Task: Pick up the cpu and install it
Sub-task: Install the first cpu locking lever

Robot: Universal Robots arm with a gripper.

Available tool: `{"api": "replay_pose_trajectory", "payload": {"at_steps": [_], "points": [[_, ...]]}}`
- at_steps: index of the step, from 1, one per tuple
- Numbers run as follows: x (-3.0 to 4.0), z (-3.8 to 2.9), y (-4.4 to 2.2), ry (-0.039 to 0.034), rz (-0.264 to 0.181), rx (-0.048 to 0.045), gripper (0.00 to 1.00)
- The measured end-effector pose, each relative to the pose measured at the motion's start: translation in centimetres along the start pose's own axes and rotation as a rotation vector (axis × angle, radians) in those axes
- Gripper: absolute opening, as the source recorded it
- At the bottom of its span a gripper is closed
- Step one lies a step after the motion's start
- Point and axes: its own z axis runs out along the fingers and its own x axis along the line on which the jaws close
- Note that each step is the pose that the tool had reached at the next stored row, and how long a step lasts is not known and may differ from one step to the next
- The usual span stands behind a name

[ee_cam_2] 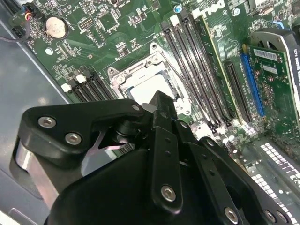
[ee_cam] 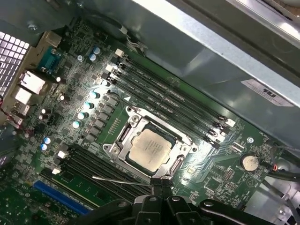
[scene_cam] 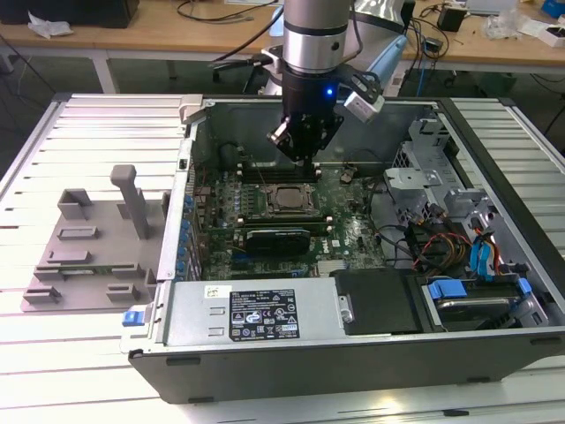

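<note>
In the first wrist view the gripper [ee_cam: 157,199] fills the near edge, and its fingers [ee_cam: 156,187] come together into one narrow dark tip with no gap between them and nothing held. Just beyond that tip, toward twelve o'clock from it, the cpu [ee_cam: 149,151] lies flat inside the socket frame [ee_cam: 123,136] on the motherboard [ee_cam: 89,84], its pale metal top facing up and its edges parallel to the frame. It appears already seated, so the fingers stand apart from it and slightly off its near edge, not over its middle. The chip is square, so it has no real long axis. In the second wrist view the fingers cover only the lower part of the chip and most of its pale top [ee_cam_2: 140,93] shows past them. Whether the tip touches the frame cannot be told. Farther off run the memory slots [ee_cam: 173,105], then the case wall [ee_cam: 211,56]. In the exterior view the gripper [scene_cam: 303,155] hangs over the socket [scene_cam: 281,200] inside the open computer case [scene_cam: 494,291], and the grey plastic tray [scene_cam: 84,252] rests on the surface [scene_cam: 106,132] well apart, at nine o'clock from the case.
</note>
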Motion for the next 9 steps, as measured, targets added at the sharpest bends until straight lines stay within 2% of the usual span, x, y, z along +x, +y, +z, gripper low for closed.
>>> {"api": "replay_pose_trajectory", "payload": {"at_steps": [4,9], "points": [[0.00,0.00,0.00,-0.0026,0.004,-0.0047,0.11],[0.00,0.02,0.00,-0.0095,0.066,-0.0248,0.11]]}}
